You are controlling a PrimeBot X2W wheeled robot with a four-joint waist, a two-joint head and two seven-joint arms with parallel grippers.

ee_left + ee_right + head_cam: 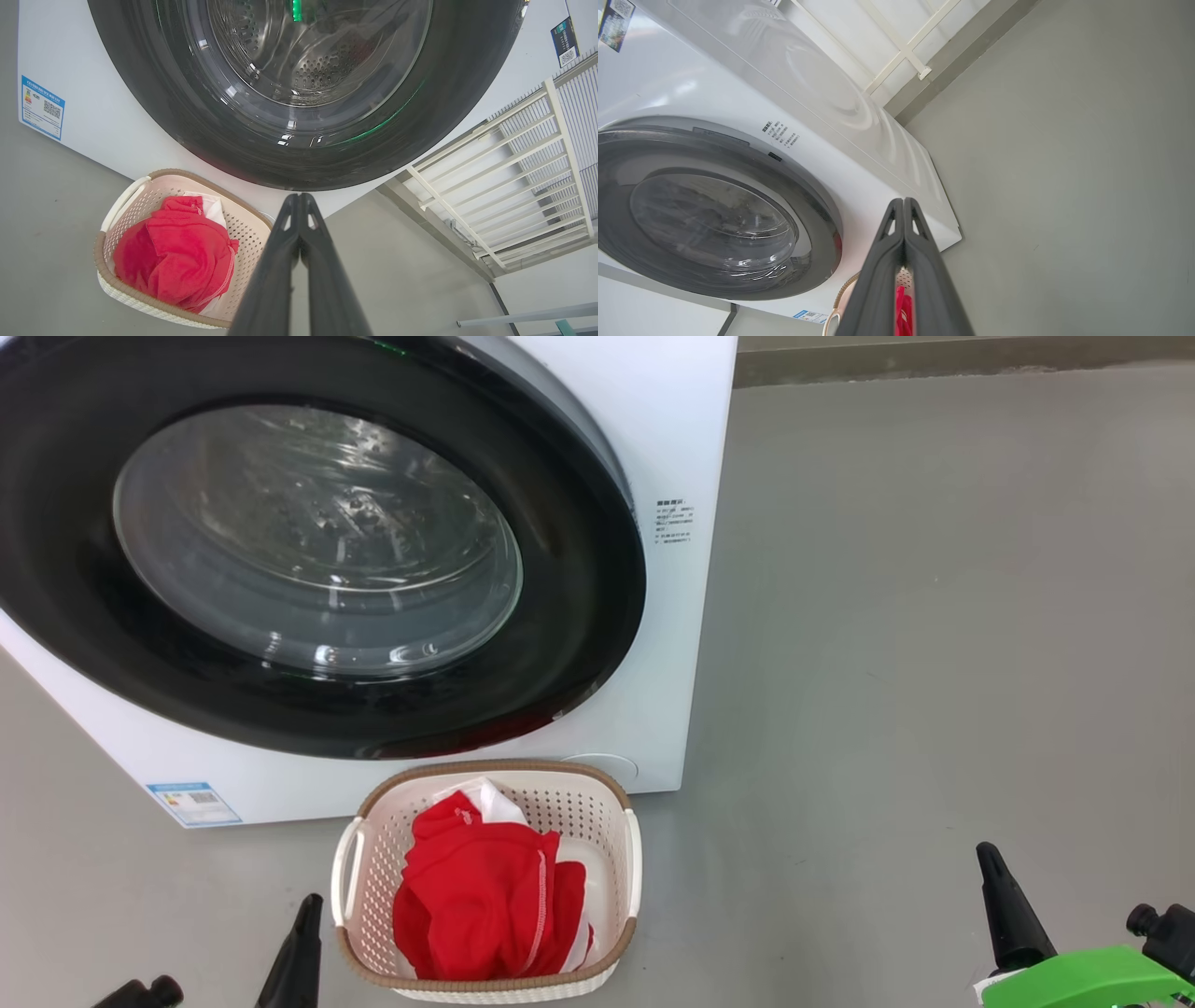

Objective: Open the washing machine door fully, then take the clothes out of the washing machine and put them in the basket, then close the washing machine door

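— What of the front of the big white boxy front-loading washing machine (pixel 672 448)?

— Its large round door (pixel 597 616), a wide glossy black rim around a bulging clear glass window, lies shut flat against the front. The perforated steel drum (pixel 317 70) shows through the glass.

— And the clothes?

— The bright red soft fabric clothes (pixel 471 905), with white panels and white stitching, lie heaped in the small cream plastic basket (pixel 583 803). It is rectangular, with perforated sides, a brown woven-look rim and white side handles. The basket stands on the grey floor (pixel 934 616) just in front of the washing machine, below the lowest part of the door. Whether it touches the front panel I cannot tell.

— The hands?

— The left hand (pixel 299 198) is clenched on nothing, its two long dark fingers pressed together. It hangs in front of the washing machine, farther out than the basket, toward the side with the small blue label (pixel 193 803). The right hand (pixel 903 201) is clenched the same way and holds nothing. It is out past the washing machine's corner on the side away from that label, over the floor and well apart from the machine.
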